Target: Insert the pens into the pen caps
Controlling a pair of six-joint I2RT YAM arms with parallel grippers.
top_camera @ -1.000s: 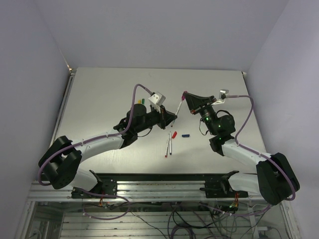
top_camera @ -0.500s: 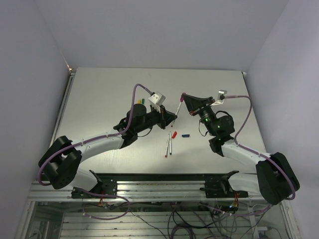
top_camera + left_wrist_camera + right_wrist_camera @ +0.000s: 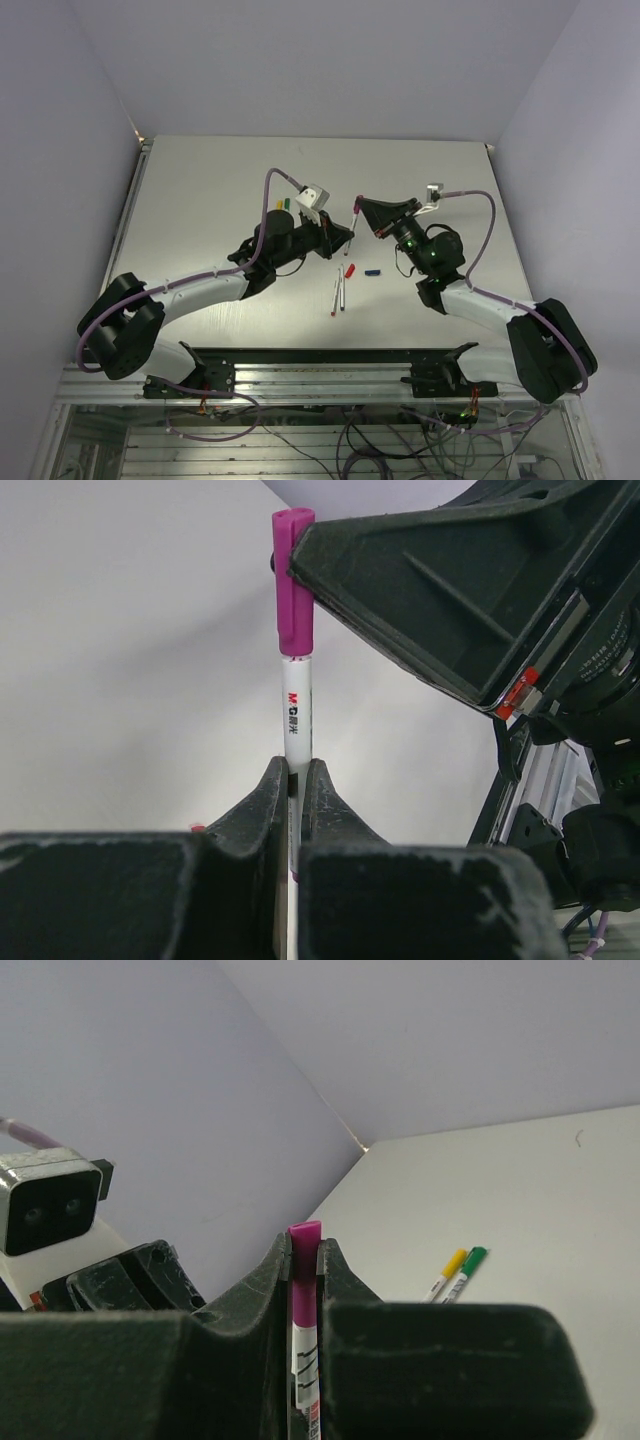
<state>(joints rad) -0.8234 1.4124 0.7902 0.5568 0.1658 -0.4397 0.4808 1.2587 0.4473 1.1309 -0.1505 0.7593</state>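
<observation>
A white pen (image 3: 296,710) stands upright between the two grippers, above the table. My left gripper (image 3: 296,765) is shut on its barrel. The purple pen cap (image 3: 293,580) sits on the pen's upper end, and my right gripper (image 3: 304,1245) is shut on that cap (image 3: 304,1260). In the top view the left gripper (image 3: 348,237) and right gripper (image 3: 359,207) are close together at mid-table. Two bare pens (image 3: 339,292) lie side by side nearer the arm bases. A red cap (image 3: 349,270) and a blue cap (image 3: 373,271) lie beside them.
A yellow-capped pen (image 3: 445,1275) and a green-capped pen (image 3: 466,1268) lie together on the table, seen in the top view (image 3: 283,203) behind the left arm. The left wrist's white camera (image 3: 45,1200) is close to the right gripper.
The right gripper has moved down and left toward the left gripper with the purple cap. Less of the pen shows between the two grippers. The left arm has barely moved.
</observation>
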